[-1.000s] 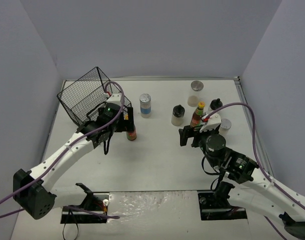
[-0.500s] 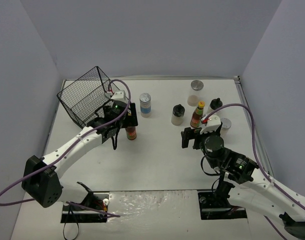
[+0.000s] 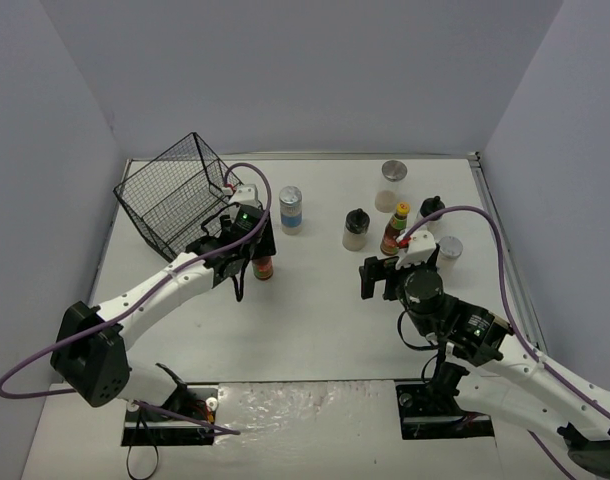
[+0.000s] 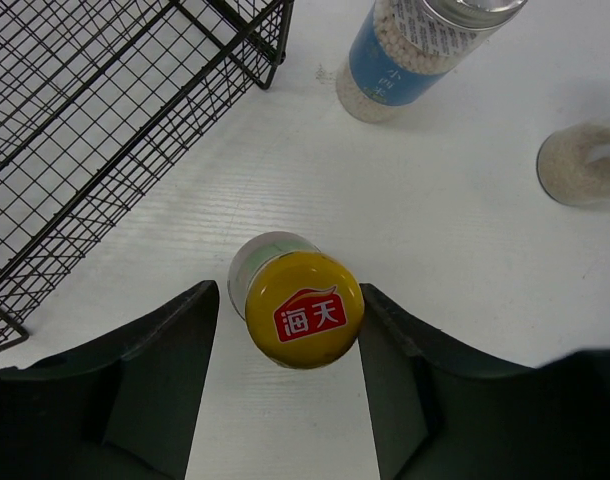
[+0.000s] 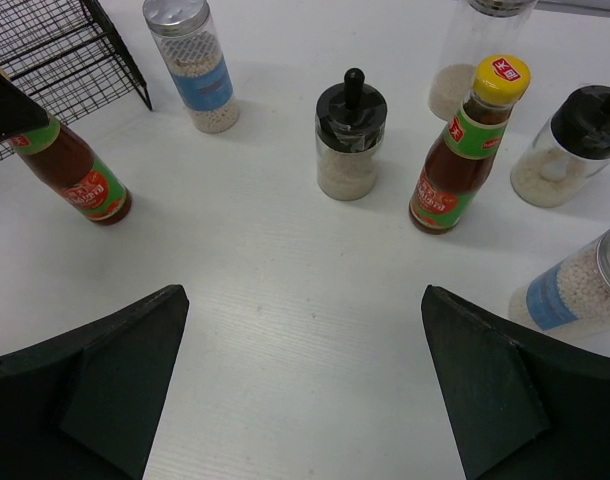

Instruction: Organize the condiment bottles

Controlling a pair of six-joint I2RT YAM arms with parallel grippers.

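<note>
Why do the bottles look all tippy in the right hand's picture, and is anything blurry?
Right wrist view: the wide lens likely splays upright bottles outward, so the blue-label jar leans left and the black-capped shaker leans right; nothing looks blurry. Left wrist view: the yellow cap is crisp. Top external view: even light, only soft shadows.

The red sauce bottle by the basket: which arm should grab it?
Left. The left claw straddles the red sauce bottle, fingers open either side of its yellow cap. The right claw hangs open over bare table, well away.
</note>
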